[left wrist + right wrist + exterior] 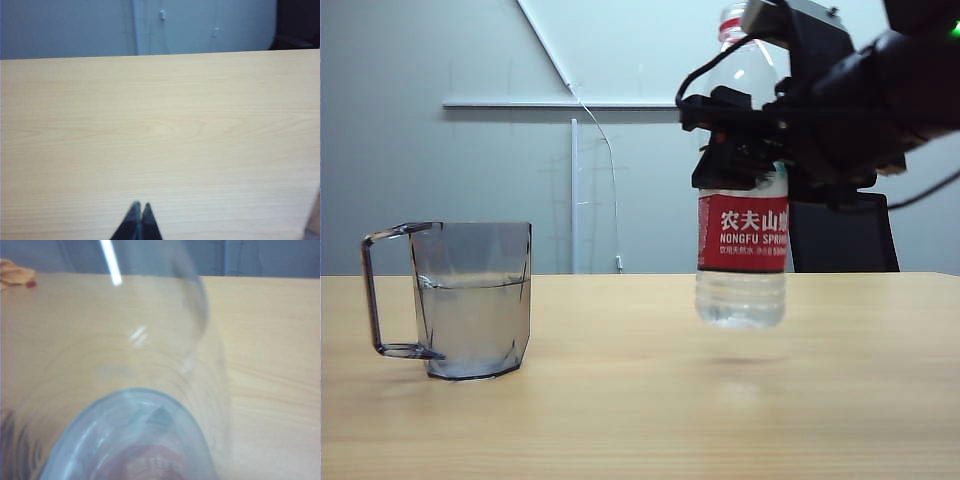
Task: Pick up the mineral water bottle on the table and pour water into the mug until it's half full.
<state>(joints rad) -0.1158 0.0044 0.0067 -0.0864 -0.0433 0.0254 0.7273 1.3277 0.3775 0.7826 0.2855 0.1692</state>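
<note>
Exterior view: right gripper (745, 165) jaws clenched on upright mineral water bottle (742, 250), held clear above the surface (640, 400), well apart from the mug (472, 298), about half full. Left gripper (139, 216) jaws pressed together, empty. Advice: lower bottle vertically, release gently.

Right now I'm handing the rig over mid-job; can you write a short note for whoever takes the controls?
Right claw: shut on the tall clear plastic bottle with red-and-white label, held upright in the air above the pale wood-grain table, off to the right of the mug.
Left claw: shut, empty, low over bare tabletop, away from both items.
Squat smoky-grey transparent mug: stands on the left of the table, water roughly at or a bit above half.
Done: the pour looks complete.
Left: probably set the bottle down and release.
</note>
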